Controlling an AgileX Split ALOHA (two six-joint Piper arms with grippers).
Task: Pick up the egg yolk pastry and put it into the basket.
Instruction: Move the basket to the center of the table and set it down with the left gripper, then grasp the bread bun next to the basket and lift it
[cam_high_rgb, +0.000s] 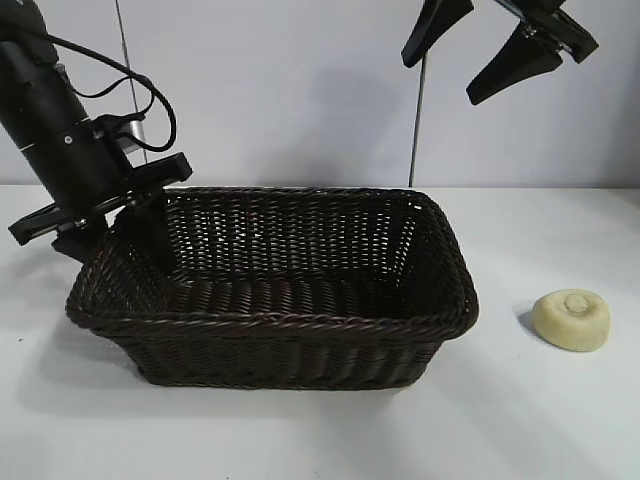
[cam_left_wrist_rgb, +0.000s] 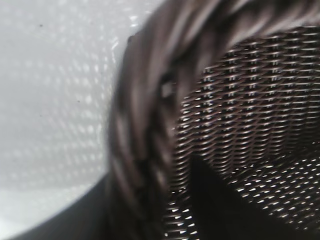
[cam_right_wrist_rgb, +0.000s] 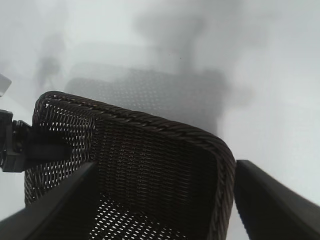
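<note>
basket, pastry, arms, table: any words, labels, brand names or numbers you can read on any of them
None: no view shows any readable text.
The basket is plain dark wicker, with no tag or label in sight.
The egg yolk pastry has only a raised knob on top, no stamp or lettering.
The left pincer at the basket's rim and the right pincer raised above show bare black parts.
The table is bare white.

Left end effector (cam_high_rgb: 140, 225) tips hidden behind basket (cam_high_rgb: 270, 320) wall; rim blurred close-up.
</note>
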